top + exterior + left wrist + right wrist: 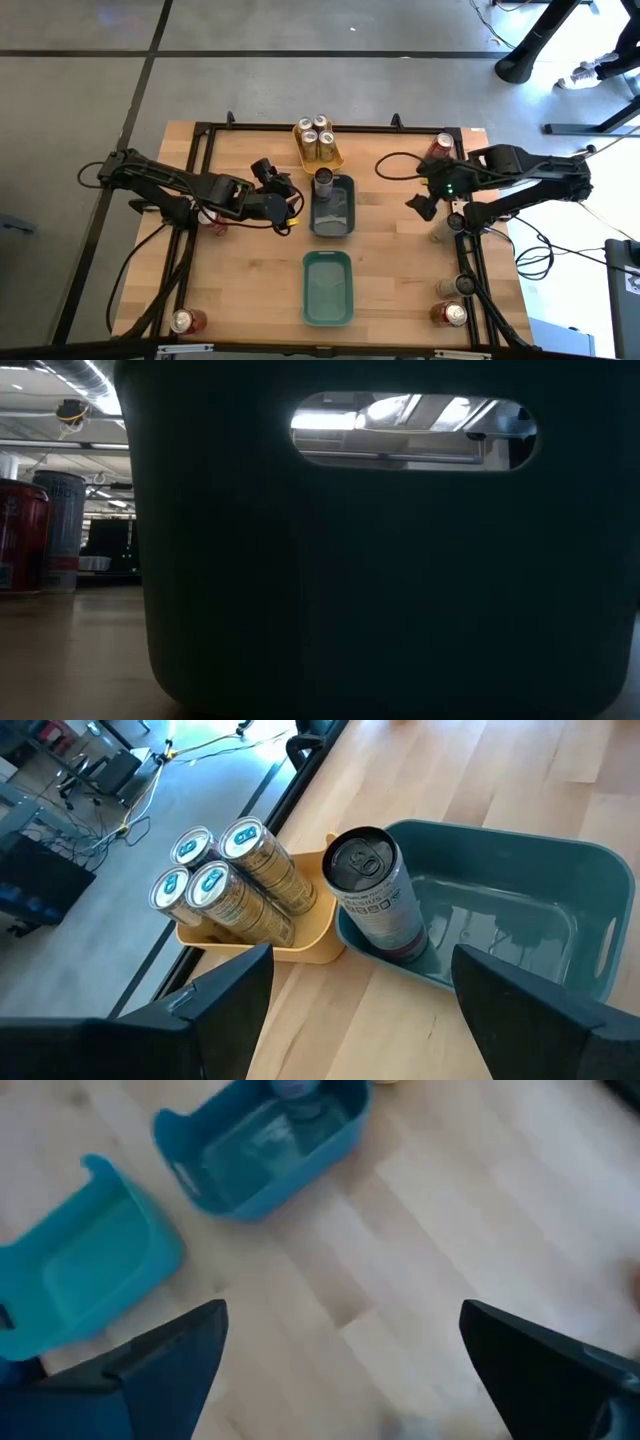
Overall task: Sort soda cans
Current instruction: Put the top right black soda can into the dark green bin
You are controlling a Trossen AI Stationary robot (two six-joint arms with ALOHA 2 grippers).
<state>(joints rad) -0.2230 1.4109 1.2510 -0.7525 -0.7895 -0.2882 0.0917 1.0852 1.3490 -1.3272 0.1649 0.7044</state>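
**Inspector:** Four gold cans [316, 139] stand packed in the yellow tray [331, 159] at the table's far edge. Begin at your left and report.

**Robot:** On my left, a red can [212, 218] stands beside my left arm, and another red can [186, 321] sits at the near left corner. My left gripper [290, 205] hangs just left of the blue-grey tray [345, 221], fingers [225, 1010] spread with nothing between them. One dark can [378, 892] stands upright in that tray's far end, long axis vertical, close against the yellow tray.

**Inspector:** And the middle?

**Robot:** The teal tray [328, 288] lies nearer the front; I see no can in it.

**Robot:** On my right, my right gripper [420, 204] hovers over bare wood, fingers [165, 1365] wide apart and empty. A red can [440, 146] stands at the far right corner. Two more cans [452, 300] wait by the near right edge, one red, the other I cannot name by colour.

**Inspector:** Which relation governs the coming move?

**Robot:** In my judgement, the unsorted cans lie outward from both grippers, away from the trays. My left fingers are nearest the red can by my left arm; it lies back along that arm. A pale can beside my right arm is nearest my right fingers. All appear upright, so a level grasp across the body would suit.
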